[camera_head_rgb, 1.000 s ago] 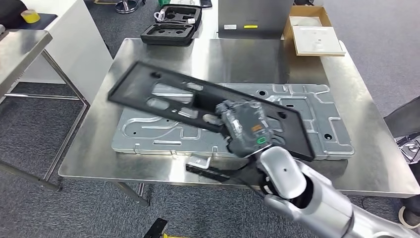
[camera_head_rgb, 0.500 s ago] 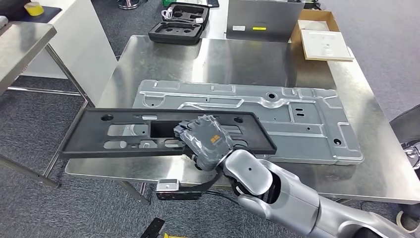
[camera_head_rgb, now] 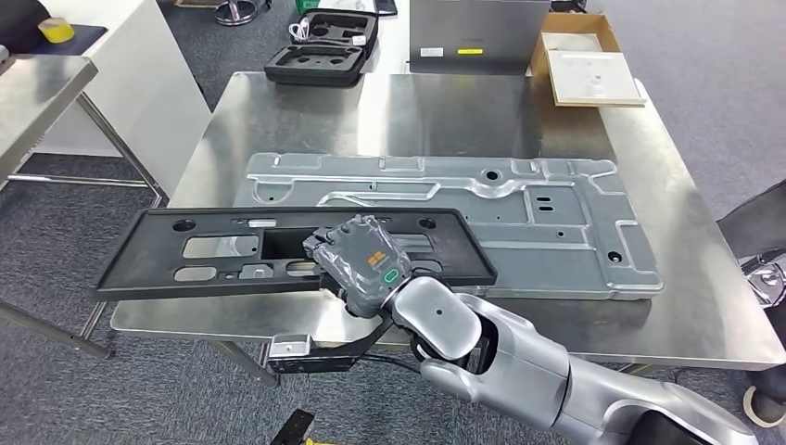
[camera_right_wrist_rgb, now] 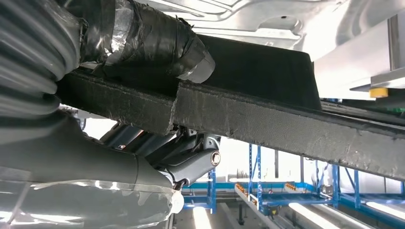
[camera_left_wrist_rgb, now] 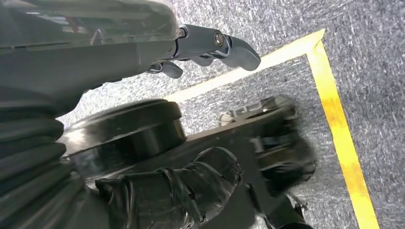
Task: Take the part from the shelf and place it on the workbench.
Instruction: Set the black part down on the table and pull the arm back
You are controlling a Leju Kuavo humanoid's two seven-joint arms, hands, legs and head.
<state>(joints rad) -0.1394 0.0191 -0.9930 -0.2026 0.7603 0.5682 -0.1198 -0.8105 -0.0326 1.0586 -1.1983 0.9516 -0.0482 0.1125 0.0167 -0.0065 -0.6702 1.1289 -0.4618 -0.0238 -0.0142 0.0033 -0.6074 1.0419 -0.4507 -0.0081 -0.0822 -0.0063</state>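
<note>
The right hand is gripping the long black panel at its near edge, thumb on one face and fingers curled under the other, as the right wrist view shows. Over the last second it has been swinging the panel from a steep tilt above the middle of the table to a nearly level pose low at the near-left corner. The panel is hovering just over the steel workbench, its right part overlapping the big silver stamped plate and its left end sticking out past the table edge over the carpet. By my reading the carry is not done yet, and the panel still has to shift right, further over the plate; with that overhang it may tip if let go here. The left hand is hanging over the carpet by a yellow floor line, fingers loosely curled, holding nothing. Farther off, an open black case and a cardboard box are sitting beyond the table.
</note>
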